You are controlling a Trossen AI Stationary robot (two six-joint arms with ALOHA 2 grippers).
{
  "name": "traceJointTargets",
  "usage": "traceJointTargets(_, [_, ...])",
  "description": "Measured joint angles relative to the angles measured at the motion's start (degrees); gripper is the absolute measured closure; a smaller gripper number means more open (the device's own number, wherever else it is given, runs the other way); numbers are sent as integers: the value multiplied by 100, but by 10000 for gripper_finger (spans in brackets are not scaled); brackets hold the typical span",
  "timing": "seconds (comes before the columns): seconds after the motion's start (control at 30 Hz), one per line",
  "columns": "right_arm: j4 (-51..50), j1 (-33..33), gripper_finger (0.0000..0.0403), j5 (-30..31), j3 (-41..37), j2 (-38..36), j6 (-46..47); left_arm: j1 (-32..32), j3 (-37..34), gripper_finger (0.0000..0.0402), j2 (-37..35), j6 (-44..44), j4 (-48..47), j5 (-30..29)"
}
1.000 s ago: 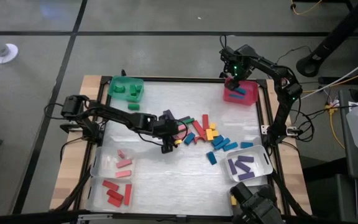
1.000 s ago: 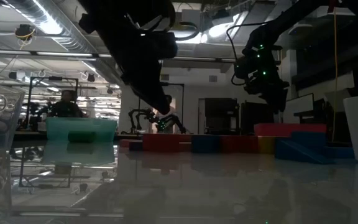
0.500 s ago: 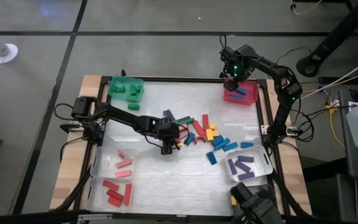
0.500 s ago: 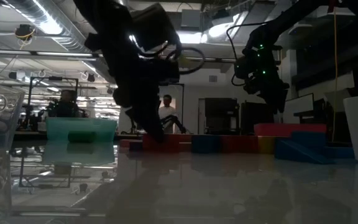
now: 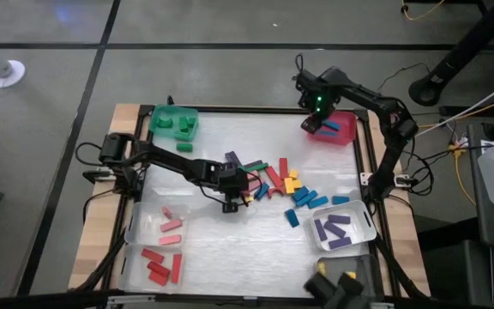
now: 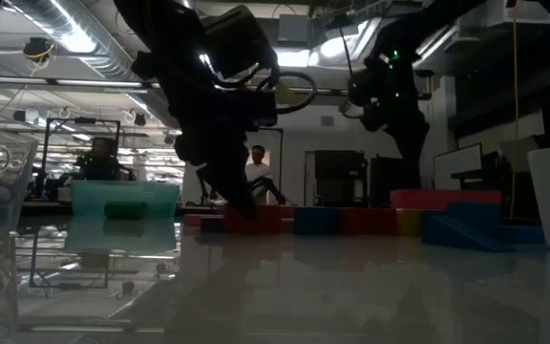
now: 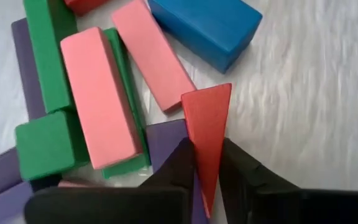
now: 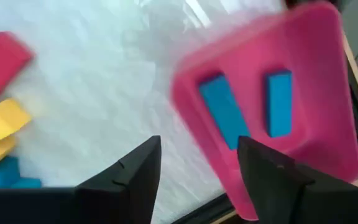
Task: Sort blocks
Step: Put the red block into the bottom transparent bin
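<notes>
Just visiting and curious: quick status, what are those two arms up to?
Left gripper shut on red wedge in the pile. Right gripper open, empty, by pink bin holding two blue blocks. Pink, green blocks crowd the wedge.

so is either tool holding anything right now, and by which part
The left tool is shut on the red wedge block, pinching its narrow end at the pile. The right tool is open and empty beside the pink bin.

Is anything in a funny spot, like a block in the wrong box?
Yes. The pink bin at the table's far right corner holds two blue blocks, not pink ones. Meanwhile the pink blocks lie in the clear bin near the left front, so colours and bins don't match.
</notes>
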Motion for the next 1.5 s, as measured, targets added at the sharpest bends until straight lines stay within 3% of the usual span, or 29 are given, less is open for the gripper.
traceJointTargets(0.17, [23, 729, 206, 0, 7, -192, -4, 0, -5, 370, -302, -11, -20, 81])
traceJointTargets(0.33, [43, 1514, 209, -93, 7, -197, -7, -2, -5, 370, -1044, -182, -161, 293])
traceJointTargets(0.57, [181, 2581, 210, -408, 7, -197, -9, -172, -4, 368, -2569, -917, -1442, 1708])
traceJointTargets(0.77, [753, 3384, 210, -600, 7, -184, -9, -1067, -3, 370, -3427, -1847, -2670, 2685])
traceJointTargets(1.0, [1417, 4046, 210, -599, 4, 31, -9, -2435, -3, 356, -3584, -3316, -2869, 2985])
traceJointTargets(1.2, [1567, 4329, 210, -592, 4, 396, -9, -3518, -3, 352, -3568, -4063, -2897, 2983])
traceJointTargets(1.37, [1581, 4427, 210, -584, 2, 784, -9, -4076, -3, 351, -3426, -4350, -2886, 2895])
traceJointTargets(1.5, [1579, 4416, 210, -533, 2, 999, -9, -4323, -3, 348, -3244, -5124, -3063, 2638])
